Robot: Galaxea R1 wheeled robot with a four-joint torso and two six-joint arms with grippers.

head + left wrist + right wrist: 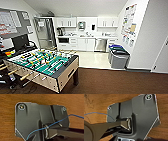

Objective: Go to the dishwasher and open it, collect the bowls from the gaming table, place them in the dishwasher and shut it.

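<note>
The dishwasher [100, 45] is a brushed steel front set among white cabinets under the counter at the far end of the room, right of the middle in the head view. Its door is shut. It stands several steps away across brown carpet and a pale kitchen floor. The gaming table is in view at the near left. Both wrist views look down on a brown wood-grain surface past the robot's own dark plate and bar.
A table-football table [42, 66] with a green field and rods fills the near left. Grey bins [118, 56] with coloured lids stand by the right wall. A steel fridge [45, 32] is at the back left. A dark monitor [20, 41] sits at the left.
</note>
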